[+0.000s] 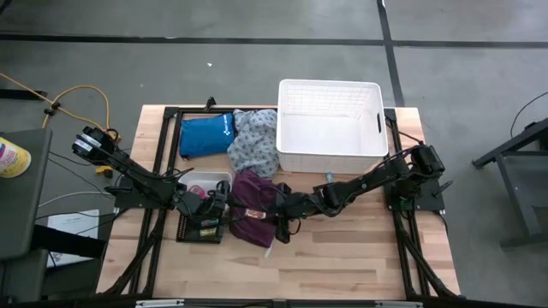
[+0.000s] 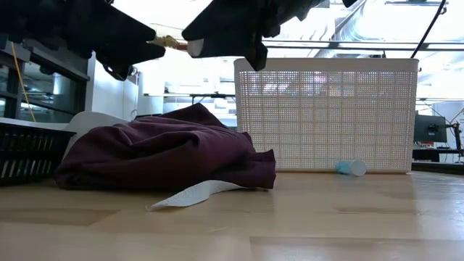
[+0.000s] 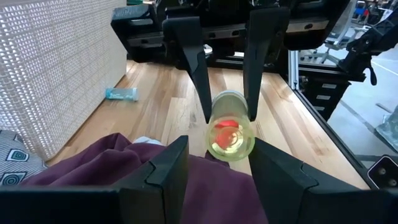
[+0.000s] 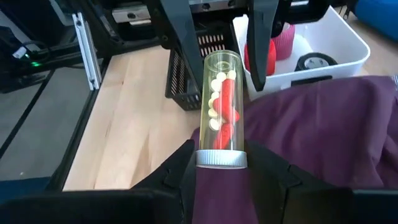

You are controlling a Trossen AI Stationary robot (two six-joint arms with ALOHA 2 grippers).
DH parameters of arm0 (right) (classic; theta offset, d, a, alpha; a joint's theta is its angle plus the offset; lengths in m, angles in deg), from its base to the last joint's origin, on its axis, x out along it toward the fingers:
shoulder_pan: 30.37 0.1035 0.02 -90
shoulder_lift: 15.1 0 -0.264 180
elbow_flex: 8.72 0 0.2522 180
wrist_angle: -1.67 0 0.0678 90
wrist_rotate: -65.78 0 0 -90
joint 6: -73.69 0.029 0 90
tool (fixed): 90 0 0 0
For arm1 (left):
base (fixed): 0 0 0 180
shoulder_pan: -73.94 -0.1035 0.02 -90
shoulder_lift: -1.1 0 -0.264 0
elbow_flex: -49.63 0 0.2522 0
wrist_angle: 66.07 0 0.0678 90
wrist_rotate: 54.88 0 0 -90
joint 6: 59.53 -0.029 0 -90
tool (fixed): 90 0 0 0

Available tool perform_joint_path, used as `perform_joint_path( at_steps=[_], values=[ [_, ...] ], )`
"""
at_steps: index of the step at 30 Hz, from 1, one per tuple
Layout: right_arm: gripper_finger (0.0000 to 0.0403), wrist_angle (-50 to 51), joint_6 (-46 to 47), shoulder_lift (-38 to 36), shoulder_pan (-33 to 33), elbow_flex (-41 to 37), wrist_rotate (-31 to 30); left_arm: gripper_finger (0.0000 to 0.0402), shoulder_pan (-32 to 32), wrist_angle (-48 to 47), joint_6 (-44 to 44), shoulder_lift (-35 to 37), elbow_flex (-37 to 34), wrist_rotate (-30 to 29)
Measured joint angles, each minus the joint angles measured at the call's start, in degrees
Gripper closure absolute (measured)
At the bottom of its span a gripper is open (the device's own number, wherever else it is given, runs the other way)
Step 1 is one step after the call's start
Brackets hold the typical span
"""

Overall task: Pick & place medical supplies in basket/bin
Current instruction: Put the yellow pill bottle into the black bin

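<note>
- High view: the white lattice basket (image 1: 330, 128) shows nothing inside, so judged from this, placement has hardly begun. A blue pouch (image 1: 206, 134) and a grey-patterned cloth (image 1: 254, 141) lie beside the basket. A maroon cloth (image 1: 254, 205) lies just in front of them. Both arms meet over the maroon cloth; the left gripper (image 1: 216, 205) and the right gripper (image 1: 282, 214) face each other.
- Low view: the maroon cloth (image 2: 163, 156) rests on the table, with a white label strip (image 2: 194, 194) at its edge. A small blue vial (image 2: 351, 167) lies on the table against the outside of the basket wall (image 2: 326, 116), not yet binned.
- Left wrist view: a clear tube (image 3: 230, 132) holding red and pale pieces hangs over the cloth, gripped between the right gripper's fingers (image 3: 198, 59).
- Right wrist view: the tube (image 4: 222, 112) is clamped near its white cap by the right gripper (image 4: 222, 165). The left gripper's fingers (image 4: 180, 31) stand either side of its far end; whether they grip it cannot be told. A small white tray (image 4: 329, 43) still holds pink rolls (image 4: 283, 37).
</note>
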Motion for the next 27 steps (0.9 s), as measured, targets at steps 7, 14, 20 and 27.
perform_joint_path(
  at_steps=[7,14,20,27],
  values=[
    [0.0298,-0.70,-1.05,0.00,-0.09,0.00,0.02,0.0243,0.00,0.13,0.01,0.00,0.00,0.00],
    [0.0298,-0.66,-1.05,-0.02,-0.09,0.00,0.02,0.0243,0.00,3.06,-0.96,0.00,0.02,0.02],
    [0.0298,-0.68,-1.05,-0.02,-0.07,0.00,0.04,0.0243,0.00,3.56,-1.91,0.00,0.02,0.02],
    [0.0298,-0.68,-1.04,-0.02,-0.07,0.00,0.04,0.0250,0.00,3.50,-4.23,0.00,0.02,2.17]
  ],
)
